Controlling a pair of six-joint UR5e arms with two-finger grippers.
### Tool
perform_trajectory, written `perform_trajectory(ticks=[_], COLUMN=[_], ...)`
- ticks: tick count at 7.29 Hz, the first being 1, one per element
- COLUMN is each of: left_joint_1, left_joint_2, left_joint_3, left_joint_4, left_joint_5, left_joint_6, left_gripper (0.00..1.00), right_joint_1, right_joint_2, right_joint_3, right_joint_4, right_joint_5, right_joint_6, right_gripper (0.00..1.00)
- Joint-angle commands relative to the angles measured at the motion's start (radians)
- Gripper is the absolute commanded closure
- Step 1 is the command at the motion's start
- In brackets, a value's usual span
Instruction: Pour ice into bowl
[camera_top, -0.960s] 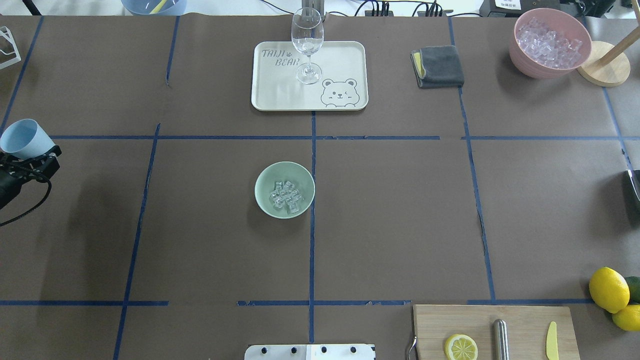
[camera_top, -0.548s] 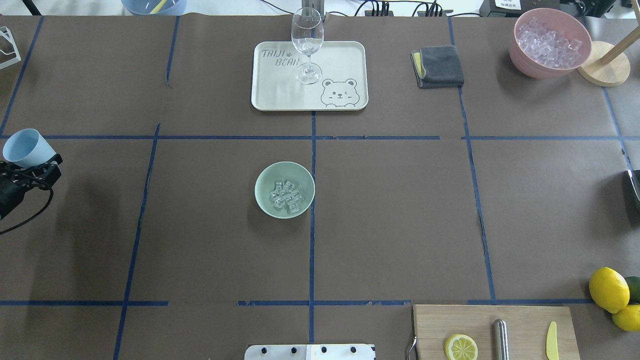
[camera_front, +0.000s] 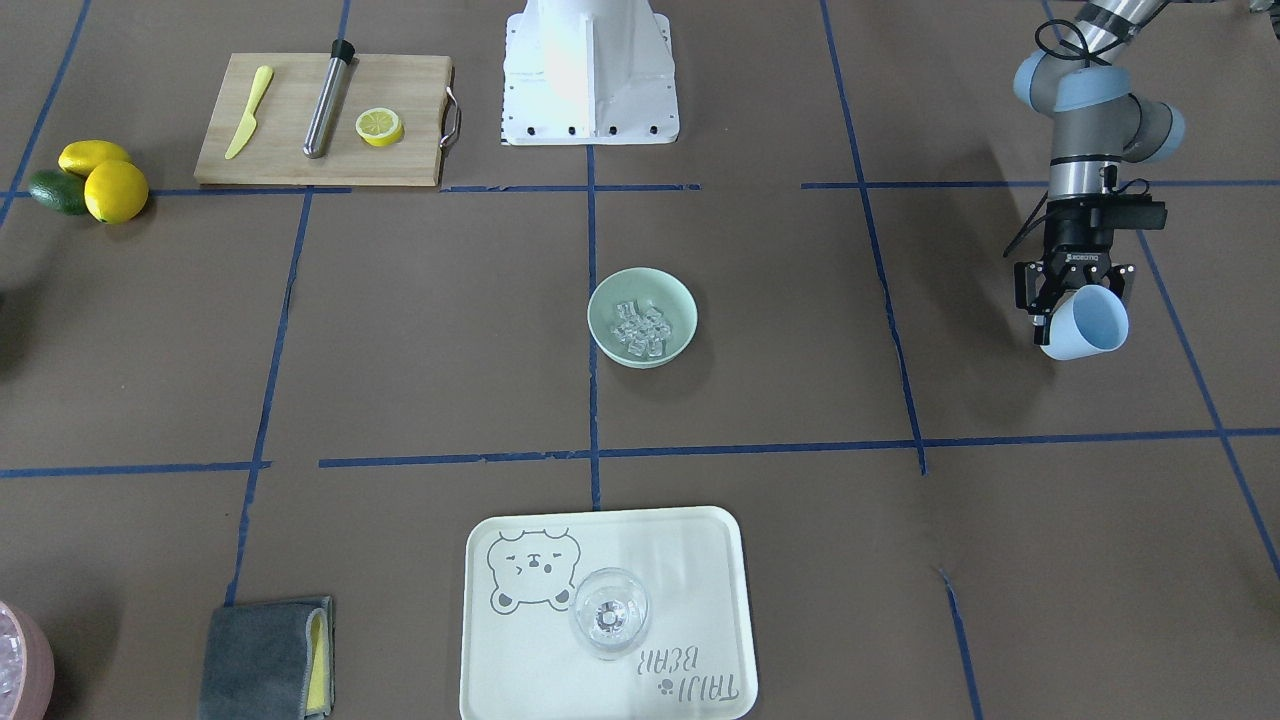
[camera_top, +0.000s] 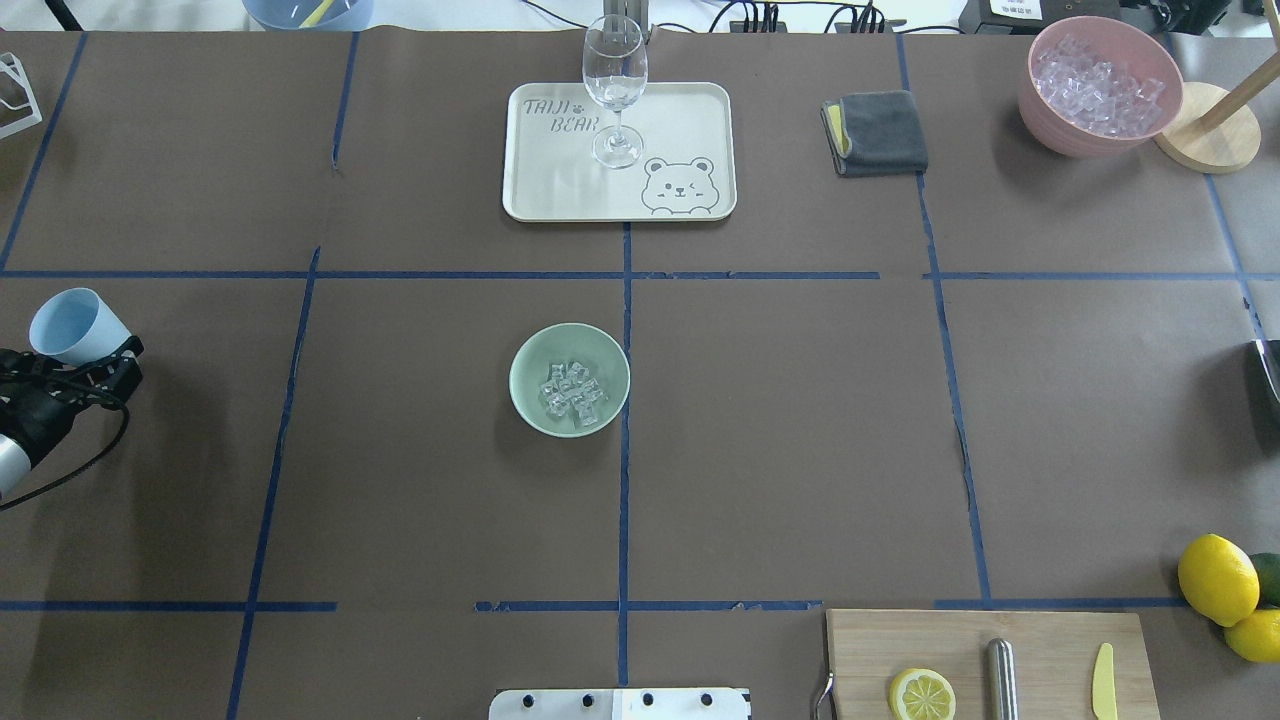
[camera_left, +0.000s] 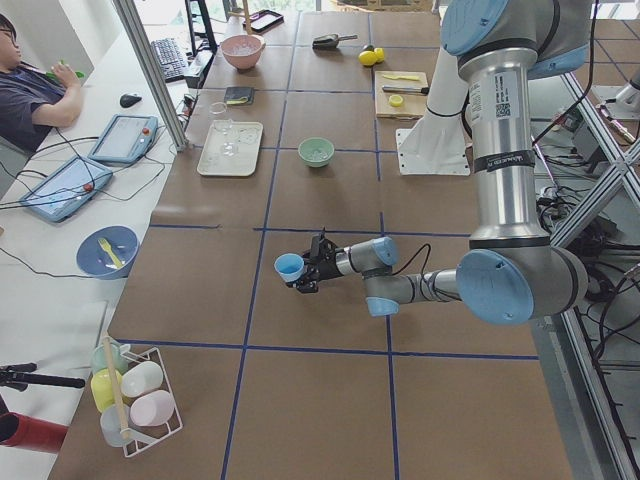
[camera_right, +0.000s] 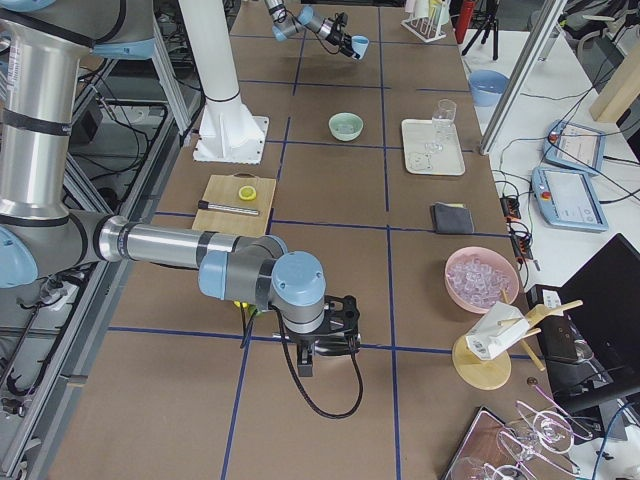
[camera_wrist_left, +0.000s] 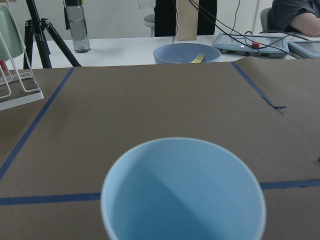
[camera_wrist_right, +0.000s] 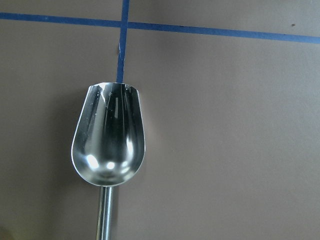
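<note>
The mint-green bowl (camera_top: 569, 379) stands at the table's middle with a small heap of clear ice (camera_top: 572, 391) in it; both also show in the front view, the bowl (camera_front: 642, 316) and the ice (camera_front: 640, 328). My left gripper (camera_top: 100, 352) is shut on an empty, tilted pale blue cup (camera_top: 76, 327), far to the bowl's left. The cup's empty inside fills the lower middle of the left wrist view (camera_wrist_left: 182, 195). My right gripper (camera_right: 325, 348) is high over the table at the far right, open and empty above an empty metal scoop (camera_wrist_right: 109, 142).
A cream tray (camera_top: 690, 120) with a wine glass (camera_top: 615, 85) is beyond the bowl. A pink bowl of ice (camera_top: 1098, 85) and a grey cloth (camera_top: 878, 132) are at the back right. A cutting board (camera_top: 1040, 660) and lemons (camera_top: 1218, 578) are at the near right.
My left gripper with the blue cup has moved toward the robot's side of the table and slightly right. The bowl and ice have not moved.
</note>
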Motion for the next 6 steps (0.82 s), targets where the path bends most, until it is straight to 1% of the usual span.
perform_trajectory(ticks=[1,2,3,4,5,6], left_joint_1=[0.036,0.048,0.051,0.052,0.052,0.052], left_joint_2=[0.0,0.0,0.002,0.002,0.002,0.002], left_joint_3=[0.01,0.012,0.013,0.013,0.013,0.013], left_joint_4=[0.0,0.0,0.0,-0.002,-0.002,-0.002], left_joint_5=[0.008,0.02,0.02,0.025,0.028,0.032], left_joint_6=[-0.014,-0.014,-0.014,-0.015,-0.015,-0.015], left_gripper=[1.0,0.96,0.79,0.2,0.0,0.0], right_joint_1=[-0.001,-0.001,-0.001,-0.001,-0.001,-0.001], right_joint_2=[0.0,0.0,0.0,0.0,0.0,-0.001], right_joint_3=[-0.001,-0.001,-0.001,-0.002,-0.001,-0.001], right_joint_4=[0.0,0.0,0.0,0.0,0.0,0.0], right_joint_5=[0.0,0.0,0.0,0.0,0.0,0.0], right_joint_6=[-0.001,0.0,-0.001,-0.001,0.0,0.0], right_gripper=[0.0,0.0,0.0,0.0,0.0,0.0])
